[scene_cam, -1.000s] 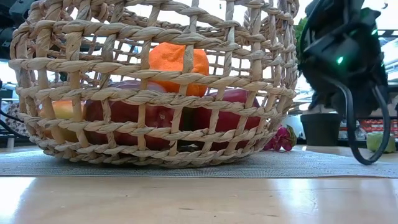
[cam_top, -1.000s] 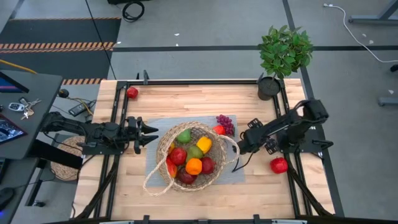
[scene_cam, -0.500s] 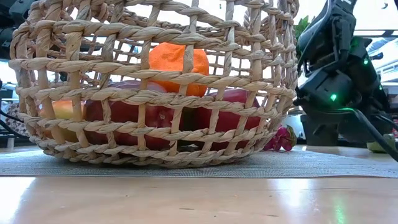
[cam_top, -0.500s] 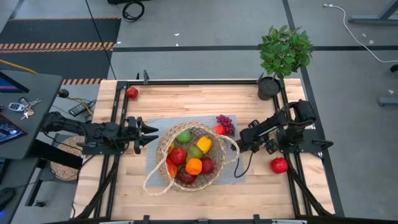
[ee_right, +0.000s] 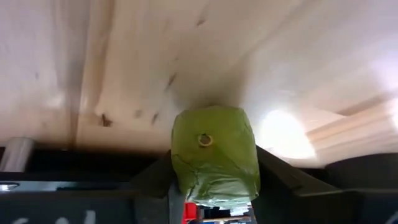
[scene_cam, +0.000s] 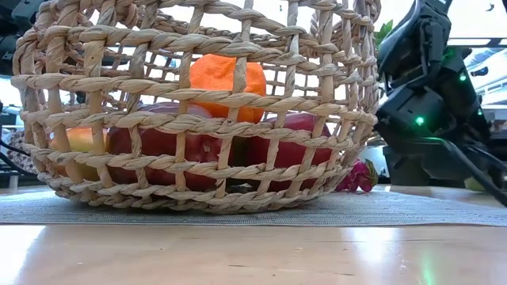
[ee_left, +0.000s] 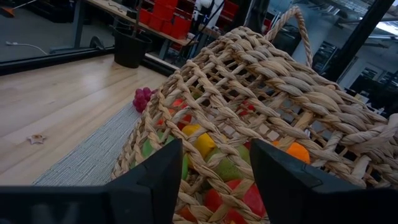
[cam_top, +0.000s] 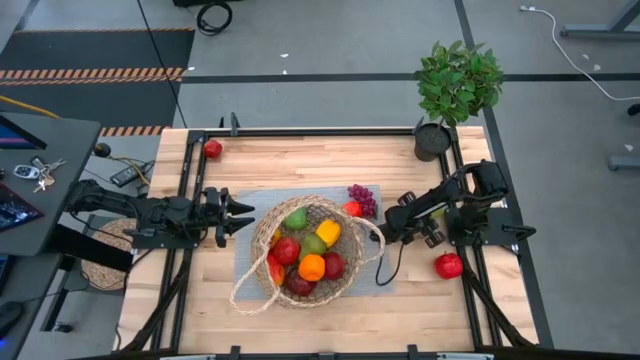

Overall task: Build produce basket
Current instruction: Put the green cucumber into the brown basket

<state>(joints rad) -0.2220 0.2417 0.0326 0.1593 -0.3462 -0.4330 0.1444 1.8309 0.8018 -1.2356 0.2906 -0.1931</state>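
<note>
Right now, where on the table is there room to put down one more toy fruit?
Bare wood lies between the red apple in the far left corner and the plant pot, and along the near edge below the basket. It is crowded between the basket, the grapes and the right gripper.

We saw a basket (cam_top: 312, 250) of rough tan woven wicker, its strands matt and fibrous. Beneath it lay a grey woven cloth mat (scene_cam: 396, 210) with a fine ribbed texture. The tabletop (cam_top: 300, 160) was pale wood, smooth with a soft sheen and visible grain. Between the right hand's (ee_right: 214, 186) matt dark fingers sat a green fruit (ee_right: 215, 152) with a dull, slightly crinkled skin. The left hand (ee_left: 214, 180) looked like smooth matt black plastic.
</note>
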